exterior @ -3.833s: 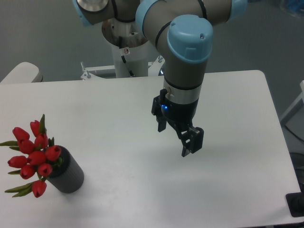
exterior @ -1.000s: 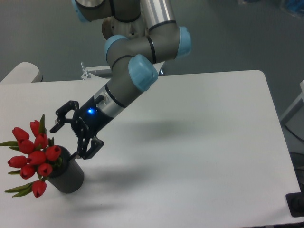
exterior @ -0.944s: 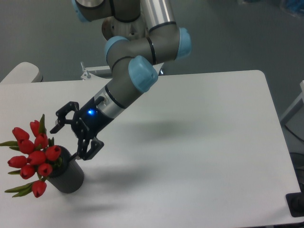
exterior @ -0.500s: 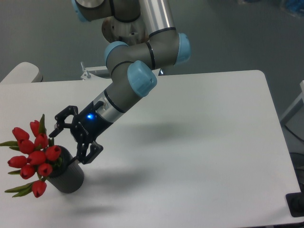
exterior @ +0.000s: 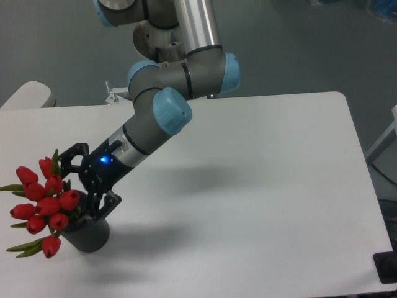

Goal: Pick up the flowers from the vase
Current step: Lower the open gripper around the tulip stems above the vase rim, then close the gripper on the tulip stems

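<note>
Straddling ten-bud flowers (exterior: 44, 202), spread hand (exterior: 79, 184), one vase (exterior: 90, 233)

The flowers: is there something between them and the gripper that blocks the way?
Nothing visible does. The gripper, jaws open, is right beside the flowers above the rim of the vase, with no other thing between them.

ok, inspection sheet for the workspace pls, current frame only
Surface: white table, bare apart from the job's things.
Job's things: flowers in the dark grey vase, which stands upright near the front-left corner.
Clutter: nothing seen.
Grippers: gripper with jaws open, right beside the flowers above the vase rim; contact cannot be told.
Cables: a dark cable beyond the table's right edge.
Surroundings: grey floor; arm base behind the table; pale rounded object at the left edge.
</note>
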{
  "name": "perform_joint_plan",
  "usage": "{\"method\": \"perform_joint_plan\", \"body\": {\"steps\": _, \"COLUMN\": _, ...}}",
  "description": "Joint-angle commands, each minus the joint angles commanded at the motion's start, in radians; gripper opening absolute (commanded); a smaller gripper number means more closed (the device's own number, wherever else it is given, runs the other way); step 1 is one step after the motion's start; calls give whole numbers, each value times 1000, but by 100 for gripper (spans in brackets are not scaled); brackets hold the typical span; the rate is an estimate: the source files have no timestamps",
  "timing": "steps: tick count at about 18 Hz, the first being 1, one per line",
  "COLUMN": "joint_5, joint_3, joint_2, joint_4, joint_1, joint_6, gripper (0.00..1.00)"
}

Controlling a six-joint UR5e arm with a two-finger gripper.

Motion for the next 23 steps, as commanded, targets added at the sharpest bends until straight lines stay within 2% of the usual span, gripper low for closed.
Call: {"method": "perform_joint_plan", "body": {"steps": 23, "joint_5": 3, "joint_3": 18, "joint_2": -20, "joint_4": 5, "joint_1": -38, "joint_6": 11, "gripper": 100}}
